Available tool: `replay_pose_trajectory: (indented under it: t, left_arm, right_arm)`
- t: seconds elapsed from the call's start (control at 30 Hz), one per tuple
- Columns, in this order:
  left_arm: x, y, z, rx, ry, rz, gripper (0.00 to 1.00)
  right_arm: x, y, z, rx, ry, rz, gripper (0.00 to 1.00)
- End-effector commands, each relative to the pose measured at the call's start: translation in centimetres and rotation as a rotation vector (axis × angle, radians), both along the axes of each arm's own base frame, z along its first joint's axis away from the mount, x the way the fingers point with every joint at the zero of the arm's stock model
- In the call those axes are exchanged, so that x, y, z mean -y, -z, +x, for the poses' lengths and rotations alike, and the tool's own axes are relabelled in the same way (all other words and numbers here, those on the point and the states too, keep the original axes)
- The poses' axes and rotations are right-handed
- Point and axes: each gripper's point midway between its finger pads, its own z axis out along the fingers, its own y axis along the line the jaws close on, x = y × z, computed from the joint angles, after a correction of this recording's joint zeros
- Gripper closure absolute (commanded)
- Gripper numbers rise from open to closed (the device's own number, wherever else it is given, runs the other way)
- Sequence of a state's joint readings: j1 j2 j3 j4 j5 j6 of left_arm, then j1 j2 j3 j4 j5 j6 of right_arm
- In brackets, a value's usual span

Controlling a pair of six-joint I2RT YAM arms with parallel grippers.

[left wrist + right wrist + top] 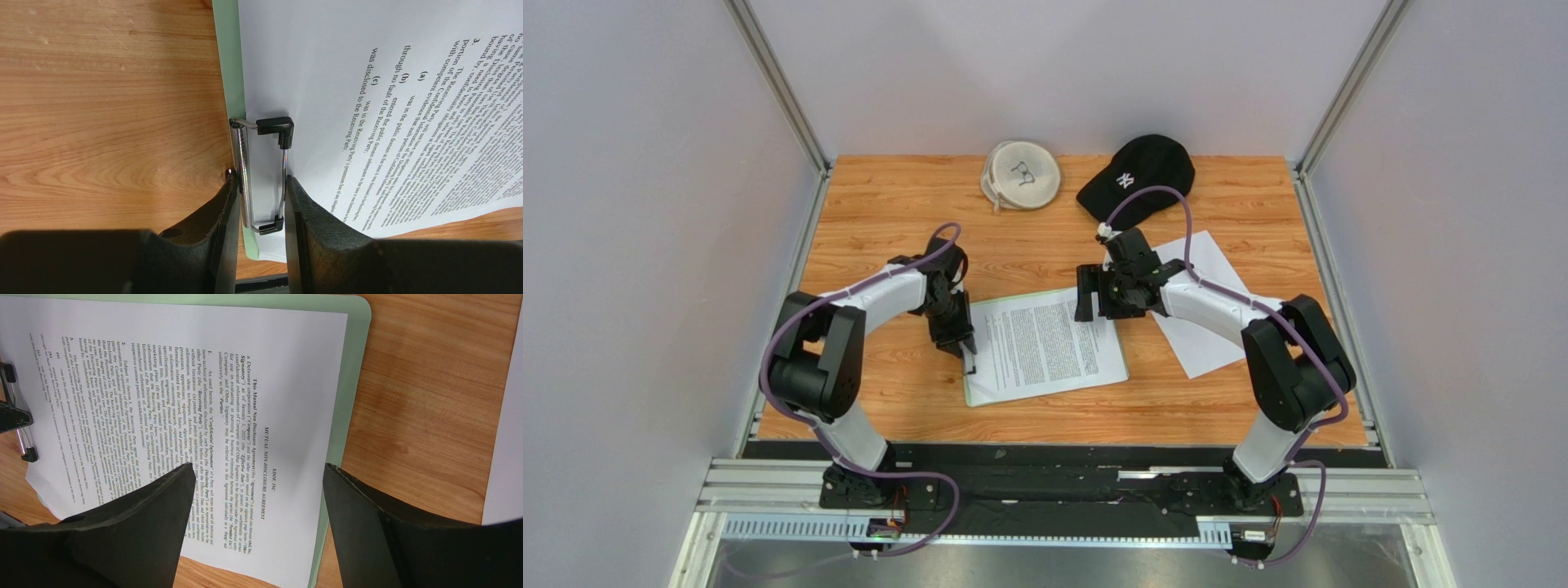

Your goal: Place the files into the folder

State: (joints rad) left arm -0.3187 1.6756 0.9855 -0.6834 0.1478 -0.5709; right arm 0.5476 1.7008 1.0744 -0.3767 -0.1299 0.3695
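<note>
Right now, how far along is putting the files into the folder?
One printed sheet lies on the folder, its end at the clip. In hand: the left gripper pinches the clip, the right gripper hovers open over the sheet. To do: more white paper lies on the table beside the folder.

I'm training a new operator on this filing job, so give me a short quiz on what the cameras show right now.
1. True or false: the printed sheet lies on the green clipboard.
2. The right pincer is: A open, B shut.
3. Fill in: the left pincer grips the clipboard's metal ____.

Key: 1 true. 2 A. 3 clip.
</note>
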Motion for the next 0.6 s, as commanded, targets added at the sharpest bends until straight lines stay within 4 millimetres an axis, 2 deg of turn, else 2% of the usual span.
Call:
replay_pose_trajectory:
  t: [0.0, 0.17, 0.33, 0.37, 0.4, 0.43, 0.47, 0.53, 0.57]
  left_arm:
    - [-0.3, -0.3, 0.6, 0.003, 0.015, 0.032, 1.0]
    - [-1.1, -0.2, 0.6, -0.004, 0.028, 0.076, 0.86]
    - [-1.9, -0.7, 0.8, 0.006, 0.049, 0.122, 0.61]
    - [-2.4, -1.2, 0.7, 0.01, 0.049, 0.14, 0.52]
    - [-2.7, -1.7, 0.8, 0.019, 0.052, 0.154, 0.26]
    - [-2.9, -2.5, 1.2, 0.041, 0.06, 0.157, 0.15]
    - [-3.3, -3.7, 1.1, 0.056, 0.053, 0.154, 0.08]
    - [-3.5, -6.0, 1.8, 0.111, 0.05, 0.14, 0.07]
    - [-3.6, -8.0, 1.6, 0.15, 0.049, 0.131, 0.07]
  right_arm:
    - [-0.7, -2.2, 1.8, 0.084, -0.002, 0.016, 0.2]
    - [-0.5, -2.7, 1.9, 0.093, 0.0, 0.008, 0.2]
    - [-0.5, -3.1, 1.8, 0.079, 0.006, 0.025, 0.2]
    - [0.0, -3.2, 1.9, 0.072, 0.02, 0.031, 0.2]
    - [0.2, -3.3, 1.9, 0.06, 0.025, 0.041, 0.2]
    - [0.7, -3.5, 2.0, 0.052, 0.047, 0.044, 0.2]
    - [2.0, -3.5, 2.7, 0.045, 0.091, 0.04, 0.2]
    - [4.2, -3.4, 3.0, 0.014, 0.169, 0.012, 0.19]
    - [6.3, -3.3, 3.6, -0.001, 0.24, -0.008, 0.19]
